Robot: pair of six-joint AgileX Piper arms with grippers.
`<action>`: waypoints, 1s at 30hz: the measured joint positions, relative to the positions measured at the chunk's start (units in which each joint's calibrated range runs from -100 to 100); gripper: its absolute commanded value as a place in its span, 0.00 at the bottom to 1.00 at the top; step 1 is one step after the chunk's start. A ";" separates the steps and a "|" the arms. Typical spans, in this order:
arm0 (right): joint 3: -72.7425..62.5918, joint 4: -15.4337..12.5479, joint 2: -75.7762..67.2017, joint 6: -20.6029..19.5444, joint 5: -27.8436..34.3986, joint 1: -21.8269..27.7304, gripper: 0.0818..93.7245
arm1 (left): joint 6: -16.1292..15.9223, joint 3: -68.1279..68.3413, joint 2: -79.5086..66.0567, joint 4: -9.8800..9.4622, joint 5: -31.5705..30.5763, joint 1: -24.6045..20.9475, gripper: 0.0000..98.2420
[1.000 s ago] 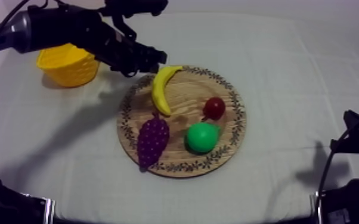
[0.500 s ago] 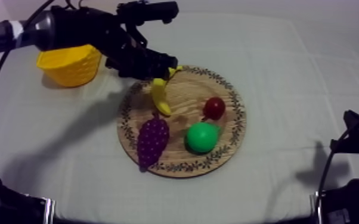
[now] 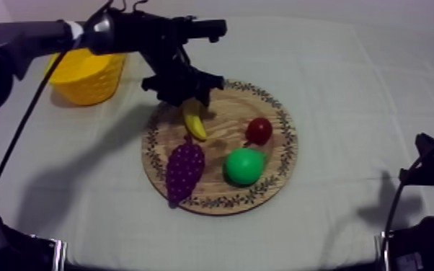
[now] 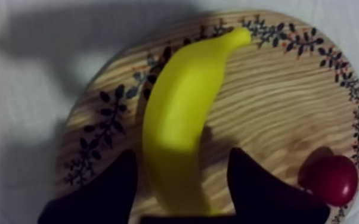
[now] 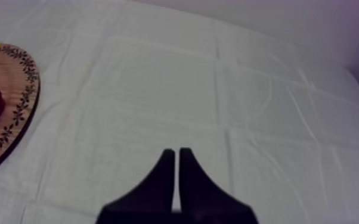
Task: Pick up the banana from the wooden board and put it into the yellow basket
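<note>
The left gripper (image 4: 183,159) stands wide, fingers astride the banana (image 4: 185,98), which lies between them on the wooden board (image 4: 277,113). Whether they touch it, I can't quite tell. Best to settle squarely, close mid-body, then lift toward the yellow basket (image 3: 86,79) off to its side.

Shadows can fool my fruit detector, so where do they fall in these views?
Top view: shadow of the left arm darkens the cloth beside the wooden board, near the yellow basket. Left wrist view: shadow crosses the banana between the open jaws. Right wrist view: the cloth is evenly lit.
</note>
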 measured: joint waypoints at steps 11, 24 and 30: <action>0.00 0.00 0.00 0.00 0.00 0.00 0.00 | -2.01 -11.52 8.12 1.08 10.03 -0.89 0.40; 0.00 0.00 0.00 0.00 0.00 0.00 0.00 | -3.48 -12.81 2.49 -4.19 19.22 -2.68 0.37; 0.00 0.00 0.00 0.04 0.00 0.00 0.00 | -2.81 -12.22 -3.09 -6.51 22.75 -3.29 0.37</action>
